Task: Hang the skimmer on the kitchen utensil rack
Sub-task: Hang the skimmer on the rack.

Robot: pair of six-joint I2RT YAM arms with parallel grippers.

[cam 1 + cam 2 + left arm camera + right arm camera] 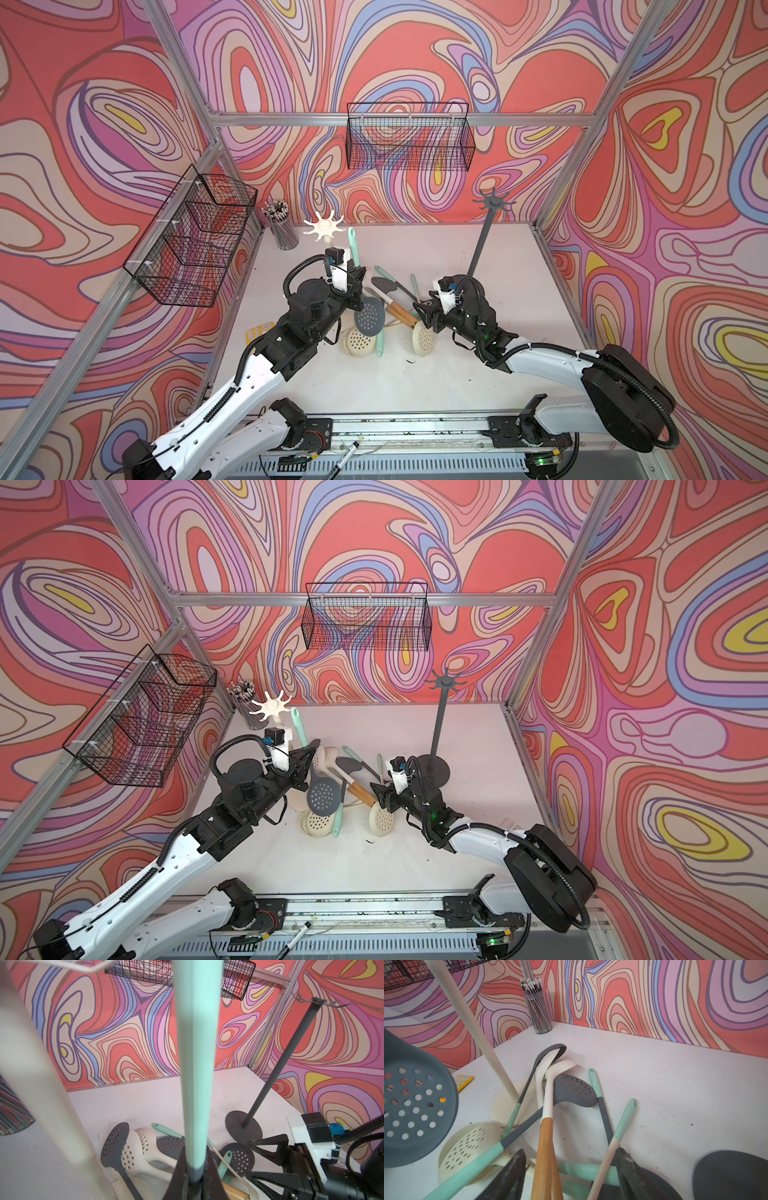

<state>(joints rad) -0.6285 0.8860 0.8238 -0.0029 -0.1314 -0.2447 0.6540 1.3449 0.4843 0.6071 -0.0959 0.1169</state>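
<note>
My left gripper (pixel 356 287) is shut on the neck of a skimmer (pixel 369 318) with a grey perforated head and a mint handle (pixel 197 1043). The skimmer hangs nearly upright, head down, above the table. Its handle end reaches up beside the hooked crown of the cream utensil rack (pixel 325 226), whose pole (pixel 41 1084) stands close by. A grey utensil rack (pixel 492 201) stands at the back right. My right gripper (pixel 420 316) is open low over a pile of utensils; wooden handles (pixel 546 1157) and a pink-and-mint handle (pixel 612 1142) lie between its fingers, ungripped.
Several skimmers and slotted spoons (pixel 390 307) lie heaped mid-table around the cream rack's base (pixel 508 1103). A pencil cup (pixel 282 226) stands at the back left, and a yellow item (pixel 258 332) lies by my left arm. Wire baskets hang on the back wall (pixel 409 137) and left wall (pixel 195 241).
</note>
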